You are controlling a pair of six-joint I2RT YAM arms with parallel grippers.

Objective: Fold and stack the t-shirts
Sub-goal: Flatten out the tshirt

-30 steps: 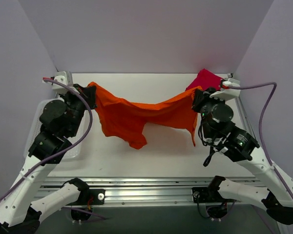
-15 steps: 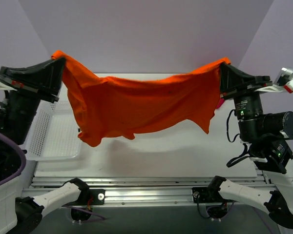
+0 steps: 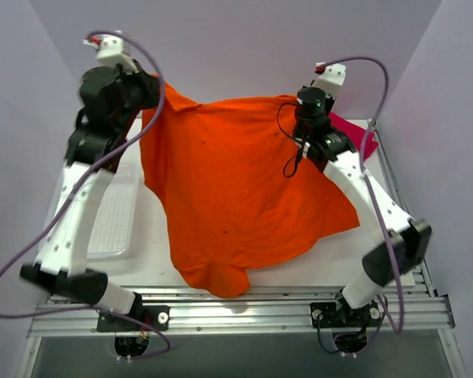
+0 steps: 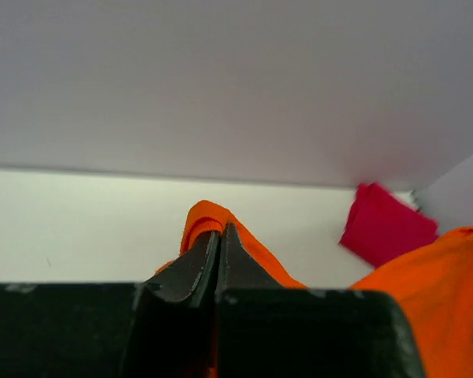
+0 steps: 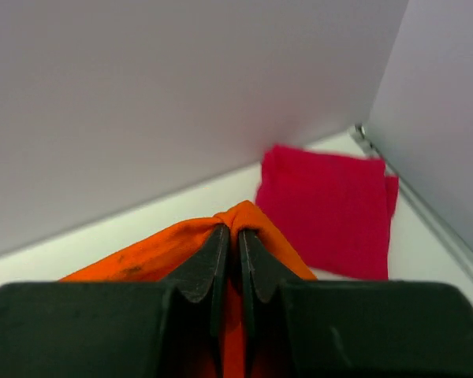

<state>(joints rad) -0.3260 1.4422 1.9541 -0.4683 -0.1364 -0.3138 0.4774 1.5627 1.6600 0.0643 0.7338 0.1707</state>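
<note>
White mesh basket [image 3: 114, 220] sits along the left edge of the table [image 3: 339, 260] and plays no part in this step.

The left end effector [image 4: 218, 230] is raised over the far left corner. Its jaws are pinched closed on a fold of the orange t-shirt [image 3: 229, 189]. The shirt hangs spread between both arms, and its lower portion trails toward the near edge of the table. Whether that portion rests on the surface cannot be confirmed. The right end effector [image 5: 230, 230] is raised toward the far right and is likewise clamped on a bunched corner of the same shirt. The red t-shirt [image 3: 361, 134] lies folded flat in the far right corner, well clear of both grips.

Step in hand, by judgement: lay the orange shirt out flat for folding.

- Lower both arms at an equal rate so the held edge stays level.
- Maintain light tension between the two grips to prevent a sag at the middle.
- Let the trailing portion settle first, then bring the held edge down toward the far edge.
- Avoid draping cloth over the basket or the red shirt.
</note>
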